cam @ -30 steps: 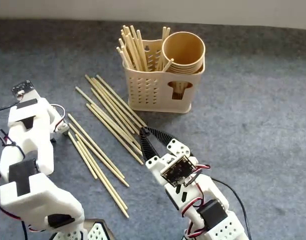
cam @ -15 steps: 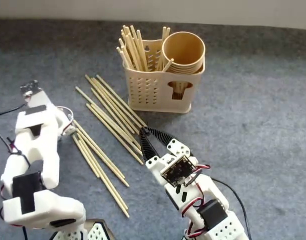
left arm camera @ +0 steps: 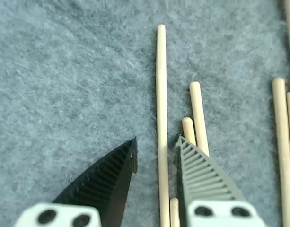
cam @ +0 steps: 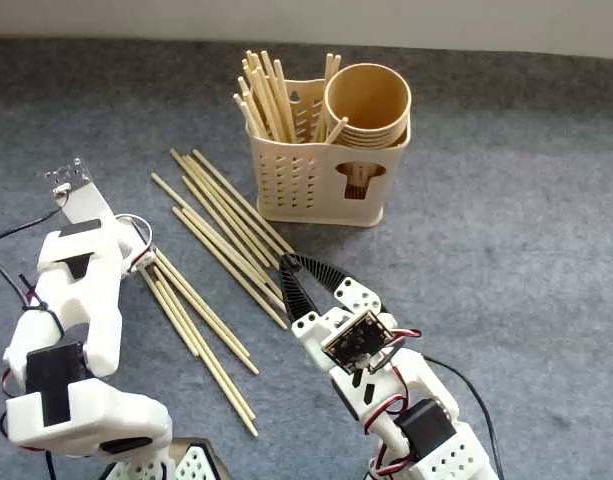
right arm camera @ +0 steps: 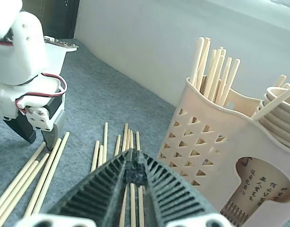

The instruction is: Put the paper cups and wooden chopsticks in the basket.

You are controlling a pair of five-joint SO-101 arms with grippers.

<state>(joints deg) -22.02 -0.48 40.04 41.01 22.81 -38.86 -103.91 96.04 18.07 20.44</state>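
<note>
Left of the high view, the left gripper [left arm camera: 156,140] has its jaws apart astride a chopstick [left arm camera: 161,71]. Lower centre, the right gripper [right arm camera: 134,166] is pressed together.

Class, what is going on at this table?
Two robot arms are tidying wooden chopsticks into a basket. The left tool is open, low over the carpet with one loose chopstick between its jaws. The right tool is shut, holding nothing, near the basket, which already holds paper cups and chopsticks.
</note>
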